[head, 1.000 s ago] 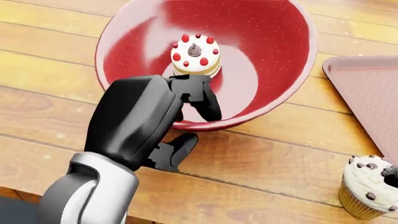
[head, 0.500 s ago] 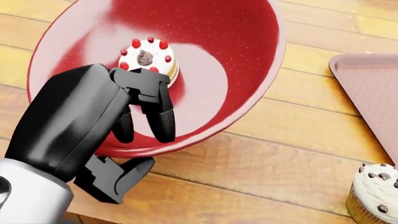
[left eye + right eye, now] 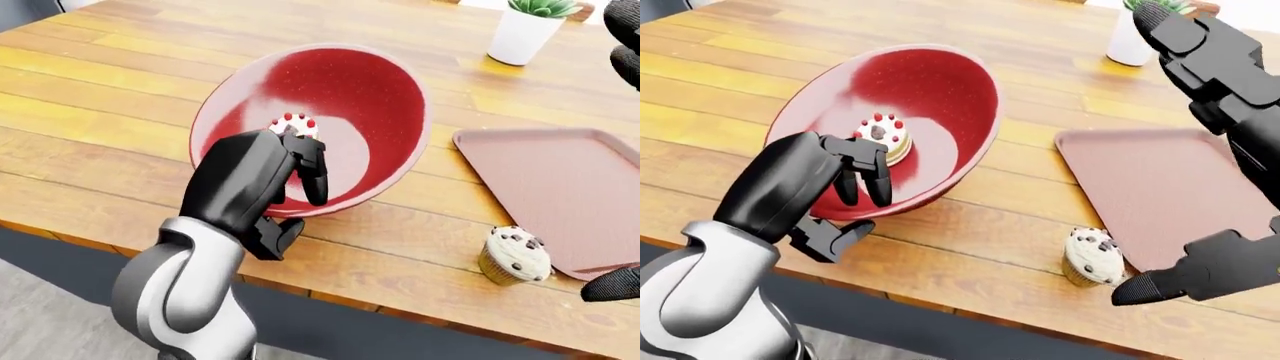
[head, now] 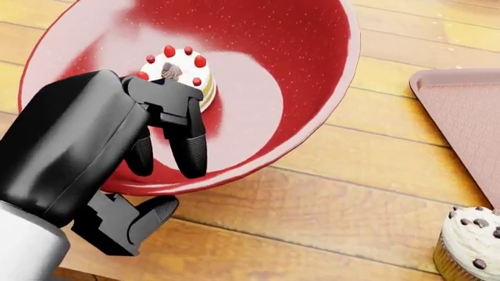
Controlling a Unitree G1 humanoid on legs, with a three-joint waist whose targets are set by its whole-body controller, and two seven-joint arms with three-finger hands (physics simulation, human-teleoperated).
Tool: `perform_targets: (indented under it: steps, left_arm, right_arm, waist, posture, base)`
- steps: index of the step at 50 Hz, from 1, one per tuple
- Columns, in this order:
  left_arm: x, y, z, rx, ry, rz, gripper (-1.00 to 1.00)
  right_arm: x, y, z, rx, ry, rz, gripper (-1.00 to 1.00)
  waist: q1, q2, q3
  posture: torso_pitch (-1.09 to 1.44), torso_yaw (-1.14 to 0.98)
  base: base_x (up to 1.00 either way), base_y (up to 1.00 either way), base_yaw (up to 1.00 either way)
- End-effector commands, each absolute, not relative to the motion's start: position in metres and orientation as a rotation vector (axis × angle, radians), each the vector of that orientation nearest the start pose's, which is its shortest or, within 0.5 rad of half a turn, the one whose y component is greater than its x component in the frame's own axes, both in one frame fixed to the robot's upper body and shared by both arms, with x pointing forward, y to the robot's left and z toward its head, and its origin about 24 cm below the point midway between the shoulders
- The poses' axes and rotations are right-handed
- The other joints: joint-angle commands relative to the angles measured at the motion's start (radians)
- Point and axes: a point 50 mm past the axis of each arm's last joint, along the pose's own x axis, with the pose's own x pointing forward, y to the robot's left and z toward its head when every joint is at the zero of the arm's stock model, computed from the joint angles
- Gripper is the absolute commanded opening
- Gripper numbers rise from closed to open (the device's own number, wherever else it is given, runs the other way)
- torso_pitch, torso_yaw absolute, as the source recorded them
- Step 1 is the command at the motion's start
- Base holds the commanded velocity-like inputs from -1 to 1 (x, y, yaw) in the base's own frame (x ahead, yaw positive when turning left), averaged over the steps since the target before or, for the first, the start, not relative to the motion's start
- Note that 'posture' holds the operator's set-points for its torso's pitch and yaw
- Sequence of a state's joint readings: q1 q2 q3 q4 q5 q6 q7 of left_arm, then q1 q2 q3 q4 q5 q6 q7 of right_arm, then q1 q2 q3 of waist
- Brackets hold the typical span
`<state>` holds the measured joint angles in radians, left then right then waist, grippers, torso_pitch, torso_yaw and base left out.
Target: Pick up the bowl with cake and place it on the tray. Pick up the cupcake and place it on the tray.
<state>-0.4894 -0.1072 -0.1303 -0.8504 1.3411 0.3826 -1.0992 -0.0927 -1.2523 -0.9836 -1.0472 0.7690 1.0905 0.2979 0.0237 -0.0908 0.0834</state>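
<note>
Centrally, two black fingers (image 4: 190,149) of the left hand (image 4: 86,152) hook over the near rim of the red bowl (image 4: 289,70) and lie against its inner wall, while the thumb presses beneath the rim from outside; the hand is thus clenched on the bowl's edge. The bowl is tilted, its opening turned toward the camera, and appears lifted off the wooden counter (image 3: 110,90), though contact at its far side cannot be judged. Inside, a small white cake (image 4: 178,70) topped with red berries sits just above the fingertips in the head view.

The right hand (image 3: 1225,161) is spread wide, grasping nothing: its fingers stand high at the right edge of the right-eye view, the thumb low beside the cupcake (image 3: 1092,257). That chocolate-chip cupcake stands upright on the counter, just beside the near-left corner of the pink tray (image 3: 1160,187). A potted plant in a white pot (image 3: 523,31) stands at the top of the left-eye view.
</note>
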Motion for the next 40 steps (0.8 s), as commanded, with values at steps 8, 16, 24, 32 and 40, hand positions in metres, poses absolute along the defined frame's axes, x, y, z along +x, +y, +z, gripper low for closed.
perform_targets:
  steps: [8, 16, 24, 32, 40]
  left_arm:
    - [0.205, 0.101, 0.272, 1.081, -0.446, -0.156, -1.0]
    - [0.204, 0.101, 0.271, 1.082, -0.441, -0.161, -1.0]
    - [0.197, 0.099, 0.278, 1.089, -0.446, -0.162, -1.0]
    - [0.198, 0.098, 0.275, 1.093, -0.444, -0.167, -1.0]
    - [0.199, 0.104, 0.276, 1.093, -0.436, -0.152, -1.0]
  right_arm:
    - [0.154, -0.217, 0.326, -1.076, -0.303, 0.05, 1.0]
    - [0.161, -0.208, 0.323, -1.171, -0.282, 0.095, 1.0]
    - [0.16, -0.198, 0.322, -1.295, -0.258, 0.178, 1.0]
    - [0.172, -0.191, 0.307, -1.326, -0.236, 0.212, 1.0]
    - [0.181, -0.199, 0.283, -1.347, -0.159, 0.209, 1.0]
  waist:
    - [-0.003, 0.003, -0.025]
    - [-0.005, 0.005, -0.031]
    - [-0.006, 0.003, -0.028]
    - [-0.009, -0.001, -0.033]
    - [-0.011, -0.002, -0.036]
  posture:
    - [0.0, 0.0]
    - [0.0, 0.0]
    - [0.0, 0.0]
    - [0.0, 0.0]
    - [0.0, 0.0]
  base:
    - [0.0, 0.0, 0.0]
    - [0.0, 0.0, 0.0]
    - [0.0, 0.0, 0.0]
    - [0.0, 0.0, 0.0]
    - [0.0, 0.0, 0.0]
